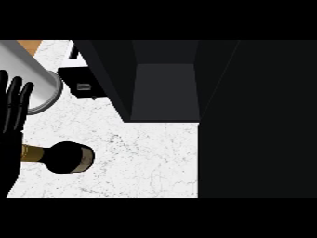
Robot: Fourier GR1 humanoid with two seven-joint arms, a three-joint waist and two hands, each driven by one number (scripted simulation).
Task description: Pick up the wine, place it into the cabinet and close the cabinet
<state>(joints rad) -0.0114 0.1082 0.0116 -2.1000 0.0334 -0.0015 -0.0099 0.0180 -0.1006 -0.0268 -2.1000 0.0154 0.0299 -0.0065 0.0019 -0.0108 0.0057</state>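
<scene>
I see bare counter (147,158) across the lower middle of the frame, running from the wine bottle (68,157) at lower left to the dark panel (264,121) that walls off the whole right side. That strip leads straight up to the open cabinet (164,88) at upper centre. The upper left is crowded, with a white round container (23,69) and a small black box (82,82) near the cabinet's left wall, and my left hand (3,121), fingers straight, covers the left edge and overlaps the bottle's left end.
</scene>
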